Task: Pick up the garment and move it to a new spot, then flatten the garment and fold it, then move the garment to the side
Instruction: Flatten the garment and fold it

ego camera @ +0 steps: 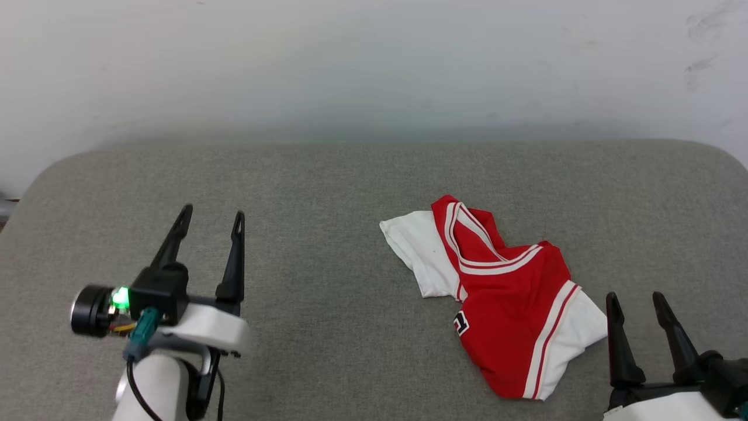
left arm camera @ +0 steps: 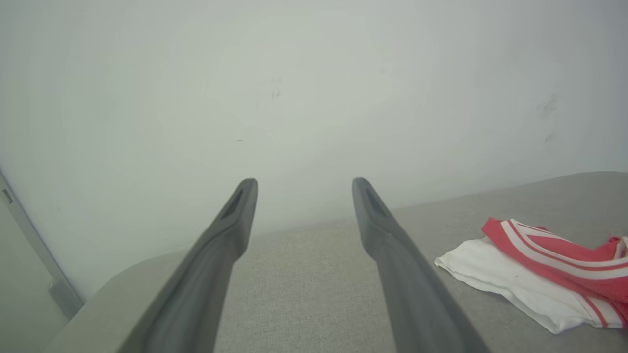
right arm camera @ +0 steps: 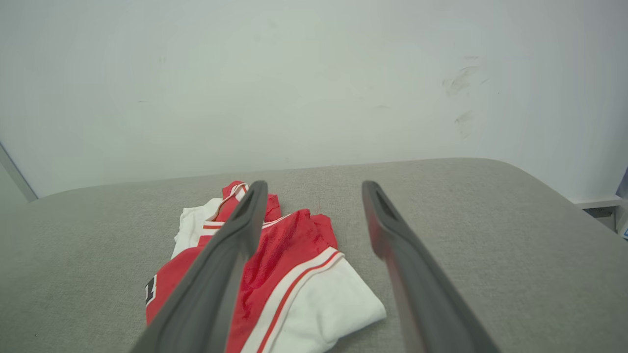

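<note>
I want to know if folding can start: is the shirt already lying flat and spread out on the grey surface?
No, the shirt lies crumpled in a bunched heap, folded over itself.

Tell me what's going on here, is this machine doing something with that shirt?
A two-armed robot is meant to pick up, flatten and fold a crumpled red jersey-style T-shirt with white sleeves, which lies bunched on a grey fabric-covered surface. Nothing is held yet. The left gripper hovers open, well off to the shirt's left. The right gripper is open too, close beside the shirt's near white sleeve, apparently not touching it.
</note>
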Controlling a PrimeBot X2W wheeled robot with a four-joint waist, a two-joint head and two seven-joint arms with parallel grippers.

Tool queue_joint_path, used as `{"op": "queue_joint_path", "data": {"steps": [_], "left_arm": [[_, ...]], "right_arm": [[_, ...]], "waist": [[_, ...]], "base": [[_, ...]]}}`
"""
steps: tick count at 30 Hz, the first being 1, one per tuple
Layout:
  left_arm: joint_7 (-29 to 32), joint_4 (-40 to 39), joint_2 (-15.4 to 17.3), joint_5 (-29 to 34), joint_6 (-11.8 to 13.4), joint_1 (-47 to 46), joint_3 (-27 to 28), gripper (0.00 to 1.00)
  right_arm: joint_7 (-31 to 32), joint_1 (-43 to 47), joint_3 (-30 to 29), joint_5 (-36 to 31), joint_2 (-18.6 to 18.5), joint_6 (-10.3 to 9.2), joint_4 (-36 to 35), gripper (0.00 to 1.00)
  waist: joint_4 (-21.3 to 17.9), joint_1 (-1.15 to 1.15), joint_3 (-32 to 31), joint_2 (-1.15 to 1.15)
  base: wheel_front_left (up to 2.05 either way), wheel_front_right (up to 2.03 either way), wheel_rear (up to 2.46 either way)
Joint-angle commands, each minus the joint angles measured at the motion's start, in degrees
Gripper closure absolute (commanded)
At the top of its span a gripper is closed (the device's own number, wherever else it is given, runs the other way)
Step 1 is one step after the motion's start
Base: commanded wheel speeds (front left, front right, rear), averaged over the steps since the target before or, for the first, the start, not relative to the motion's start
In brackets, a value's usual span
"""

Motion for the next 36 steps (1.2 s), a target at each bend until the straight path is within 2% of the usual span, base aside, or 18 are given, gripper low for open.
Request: {"op": "queue_joint_path", "data": {"steps": [1, 6, 9, 10, 16, 25, 32, 36], "left_arm": [[-0.1, 0.5, 0.4, -0.5, -0.5, -1.5, -0.2, 0.00], [-0.1, 4.8, 2.8, -1.4, -2.6, -11.7, -2.7, 0.00], [2.1, 7.2, 3.8, -3.8, -3.2, -17.7, -4.6, 0.00], [5.7, 8.9, 5.0, -6.9, -3.4, -22.7, -7.3, 0.00], [15.2, 10.3, 9.7, -17.0, -3.5, -32.3, -17.7, 0.00], [34.5, 12.6, 13.7, -32.4, -3.5, -44.8, -34.5, 0.00], [48.0, 15.8, 16.6, -40.3, -3.5, -52.3, -45.5, 0.00], [53.3, 17.5, 18.5, -43.3, -3.5, -55.6, -50.7, 0.00]], "right_arm": [[-0.1, -0.9, 0.1, -0.5, 0.1, -0.04, -0.4, 0.00], [-0.1, -2.8, 0.1, -0.7, 0.1, -0.04, -1.2, 0.00], [-0.1, -3.9, -0.1, -0.6, 0.1, -0.04, -1.3, 0.00], [-0.1, -5.0, 0.0, -0.5, 0.1, -0.04, -1.5, 0.00], [-0.1, -6.6, -0.1, 0.1, 0.1, -0.04, -1.8, 0.00], [-0.1, -8.9, 0.3, 0.7, 0.1, -0.04, -2.3, 0.00], [-0.1, -10.9, 0.7, 1.4, 0.1, -0.04, -2.7, 0.00], [-0.1, -11.7, 0.9, 1.8, 0.1, -0.04, -2.9, 0.00]], "waist": [[-0.7, 0.00, 0.8, 0.00], [-3.0, 0.00, 4.4, 0.00], [-4.3, 0.00, 6.3, 0.00], [-5.7, 0.00, 8.1, 0.00], [-8.0, 0.00, 11.1, 0.00], [-10.2, 0.00, 15.4, 0.00], [-12.3, 0.00, 19.0, 0.00], [-13.5, 0.00, 21.0, 0.00]], "base": [[0.00, 0.00, 0.00], [0.00, 0.00, 0.00], [0.00, 0.00, 0.00], [0.00, 0.00, 0.00], [0.00, 0.00, 0.00], [0.00, 0.00, 0.00], [0.00, 0.00, 0.00], [0.00, 0.00, 0.00]]}}
